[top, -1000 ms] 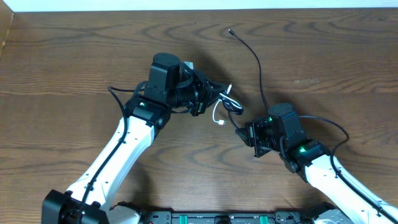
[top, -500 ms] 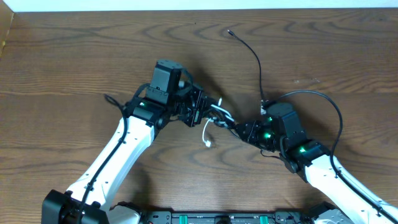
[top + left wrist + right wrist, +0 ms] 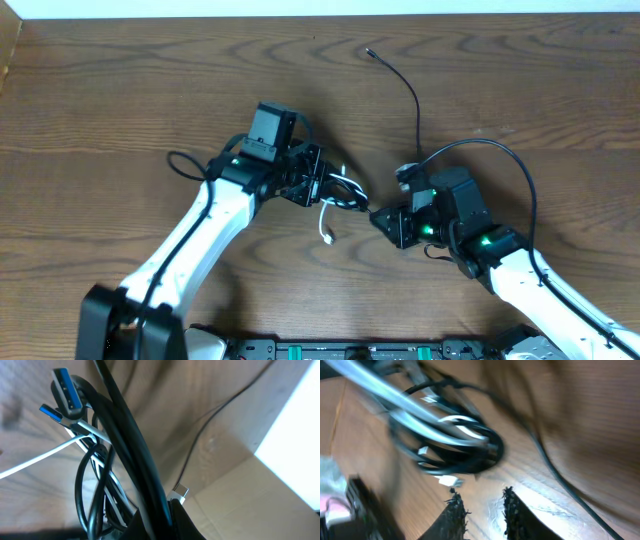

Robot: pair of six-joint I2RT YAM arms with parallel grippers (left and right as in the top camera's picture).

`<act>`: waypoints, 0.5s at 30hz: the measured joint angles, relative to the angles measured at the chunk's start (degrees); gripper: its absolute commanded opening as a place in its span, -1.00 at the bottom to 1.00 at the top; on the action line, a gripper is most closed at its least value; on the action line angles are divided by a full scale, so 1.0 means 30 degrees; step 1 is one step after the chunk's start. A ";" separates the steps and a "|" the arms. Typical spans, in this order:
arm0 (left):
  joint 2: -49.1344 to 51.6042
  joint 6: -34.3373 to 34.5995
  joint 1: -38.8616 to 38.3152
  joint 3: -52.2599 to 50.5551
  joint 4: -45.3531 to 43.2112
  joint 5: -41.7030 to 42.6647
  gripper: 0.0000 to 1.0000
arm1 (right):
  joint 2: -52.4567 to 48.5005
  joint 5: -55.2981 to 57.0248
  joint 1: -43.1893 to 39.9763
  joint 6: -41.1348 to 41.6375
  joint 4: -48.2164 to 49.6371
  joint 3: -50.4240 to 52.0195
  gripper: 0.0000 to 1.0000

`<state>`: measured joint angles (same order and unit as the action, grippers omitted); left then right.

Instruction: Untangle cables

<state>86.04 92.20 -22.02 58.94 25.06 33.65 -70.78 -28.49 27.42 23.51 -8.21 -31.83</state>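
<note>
The cables are a small tangle (image 3: 345, 192) of black and white cord in the middle of the table. My left gripper (image 3: 328, 188) is shut on the black loops (image 3: 125, 425), which pass between its jaws. A blue plug (image 3: 67, 391) sticks up from the bundle. The white cable (image 3: 325, 222) hangs out of the tangle toward the front. A black cable tail (image 3: 415, 100) runs off to the far side. My right gripper (image 3: 378, 218) is just right of the tangle, and it is open (image 3: 482, 510) with only wood between its fingertips (image 3: 456, 512). The coil (image 3: 455, 445) lies just ahead of them.
The wooden table (image 3: 120, 90) stretches out on all sides. The right arm's own thick black wire (image 3: 520, 180) arcs above its wrist. A pale wall or board (image 3: 240, 495) borders the far edge of the table.
My right gripper has opened and turned beside the tangle. My left gripper, still shut, has drawn the bundle slightly toward the front, and the white end has swung down.
</note>
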 measured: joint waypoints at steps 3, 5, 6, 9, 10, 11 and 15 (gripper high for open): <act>0.1042 0.0240 0.0058 0.0000 -0.0437 0.1195 -0.85 | 0.0000 -0.0153 0.0444 -0.1253 -0.0080 0.0000 0.29; 0.1494 0.0175 0.0182 0.0000 -0.1056 0.1945 -0.85 | 0.0000 -0.0051 0.0510 -0.1530 0.0022 0.0000 0.31; 0.1625 -0.0102 0.0277 -0.0007 -0.1683 0.2346 -0.85 | 0.0000 0.0000 0.0517 -0.1523 0.0102 0.0000 0.29; 0.1705 -0.1843 0.0663 -0.0022 -0.4102 0.3548 -0.85 | 0.0000 0.0073 0.0517 -0.0590 0.0452 0.0007 0.04; 0.1705 -0.2594 0.0758 -0.0022 -0.4823 0.3942 -0.85 | 0.0000 0.0117 0.0517 -0.0036 0.0641 0.0007 -0.02; 0.1705 -0.3453 0.0838 -0.0022 -0.5333 0.4335 -0.85 | 0.0000 0.0219 0.0517 0.0452 0.0772 0.0007 -0.03; 0.1705 -0.7140 0.0947 -0.0022 -0.5042 0.5253 -0.85 | 0.0000 0.1027 0.0517 0.3053 0.0816 0.0007 0.08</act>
<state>91.15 70.78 -19.18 58.87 9.93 49.41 -70.78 -25.41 28.97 32.67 -5.76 -31.81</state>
